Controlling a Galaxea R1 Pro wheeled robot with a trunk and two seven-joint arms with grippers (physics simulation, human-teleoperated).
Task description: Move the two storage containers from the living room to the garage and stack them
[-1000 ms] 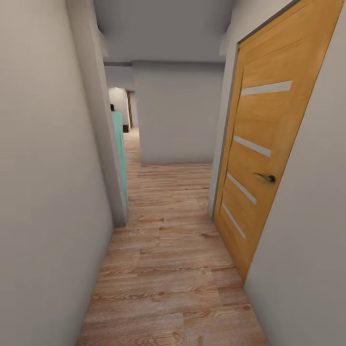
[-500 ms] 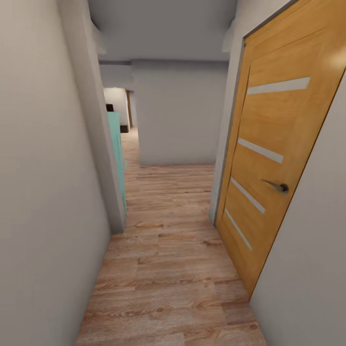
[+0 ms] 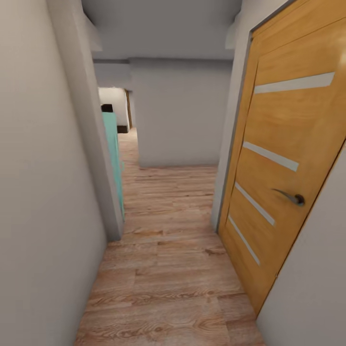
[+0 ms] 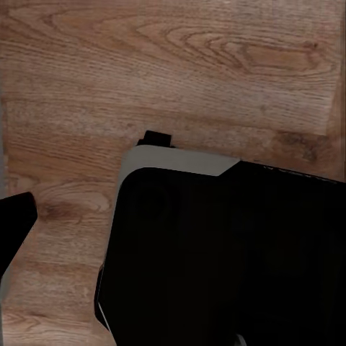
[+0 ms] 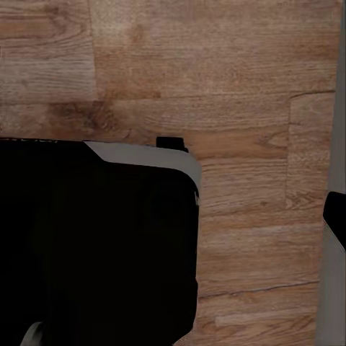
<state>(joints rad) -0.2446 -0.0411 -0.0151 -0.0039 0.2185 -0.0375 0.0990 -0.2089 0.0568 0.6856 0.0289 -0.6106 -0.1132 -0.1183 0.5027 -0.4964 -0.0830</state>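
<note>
Narrow hallway, wood plank floor (image 3: 163, 269), striped wooden door (image 3: 278, 163) at right; gripper states impossible to tell

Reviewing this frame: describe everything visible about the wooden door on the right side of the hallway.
The wooden door is a warm orange-brown panel with visible grain, crossed by four pale horizontal stripes. A dark metal lever handle sits at its near edge, about mid-height. It appears shut, set flush in a grey frame in the right-hand wall. Its bottom edge meets the light wood plank floor. Nothing touches it.
</note>
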